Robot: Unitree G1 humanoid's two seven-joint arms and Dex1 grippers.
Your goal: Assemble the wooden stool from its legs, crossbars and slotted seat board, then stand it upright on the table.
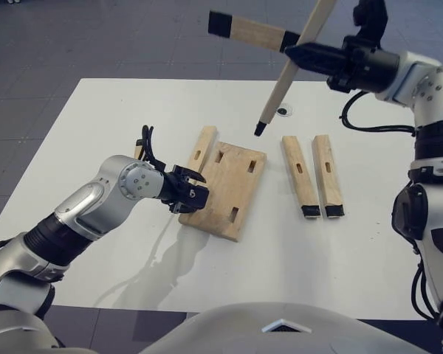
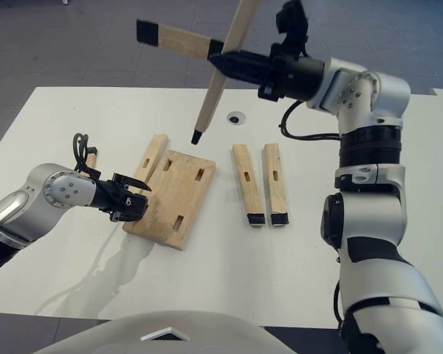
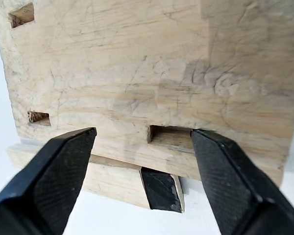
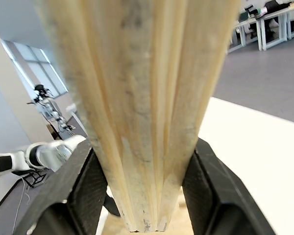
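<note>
The seat board (image 1: 225,190) lies flat near the middle of the worktop (image 1: 118,125), its left edge overlapping a wooden piece (image 1: 201,147) that runs along that side, and the left pincer (image 1: 196,193) sits at the board's near-left corner. To the board's right, apart from it, two legs (image 1: 300,177) (image 1: 328,175) lie side by side, almost touching. Above the far part of the worktop, behind the board and the legs, the crossed pieces (image 1: 277,85) hang in the right pincer (image 1: 299,53), the lower end nearer than a small round hole (image 1: 283,111) and to its left.
</note>
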